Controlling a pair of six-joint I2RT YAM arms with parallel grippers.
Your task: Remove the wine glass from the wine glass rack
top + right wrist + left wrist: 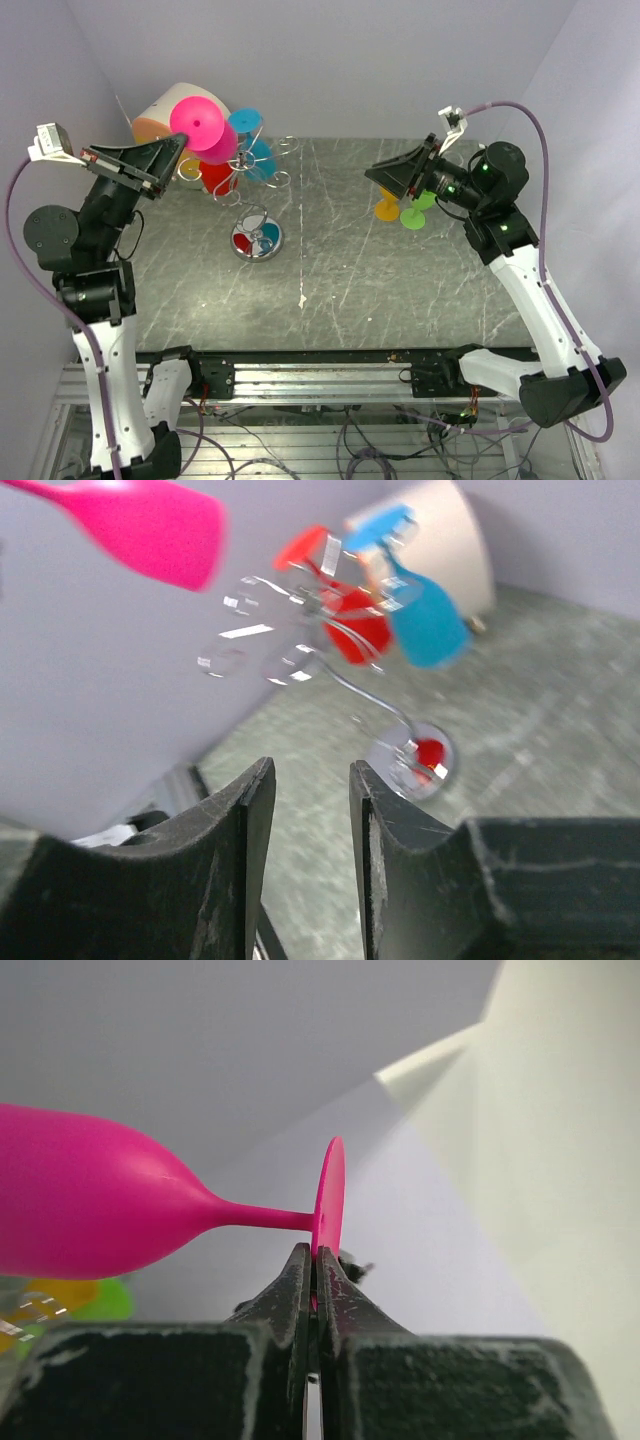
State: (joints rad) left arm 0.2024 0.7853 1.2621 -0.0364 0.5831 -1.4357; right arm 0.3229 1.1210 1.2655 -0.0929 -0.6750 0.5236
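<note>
1. Top external view is showing a dark grey stone-patterned tabletop (340, 270) marked with pale scratches. Plain pale walls (350, 60) are closing it in at the back and on both sides.
2. A beige drum (160, 112) is lying at the far left corner of the surface. An orange glass (387, 208) and a green glass (412, 218) are standing side by side on the right half.
3. The wine glass rack (257, 240) is standing left of centre on its round chrome base. Its curled wire arms are carrying a red glass (218, 178) and a blue glass (258, 158).
4. The left gripper (176, 160) is hanging above the far left area, beside the top of the rack. Its jaws are pinching the rim of the flat foot of the pink wine glass (205, 125).
5. Left wrist view is confirming this grip: the left gripper (314, 1252) is clamping the foot edge, and the pink wine glass (100, 1205) is lying sideways with its bowl pointing left.
6. Right wrist view is showing the pink wine glass (150, 525) up and to the left of the wine glass rack (415, 755), apart from the wire arms.
7. The right gripper (310, 770) is standing with its jaws parted and nothing between them, well apart from the rack.
</note>
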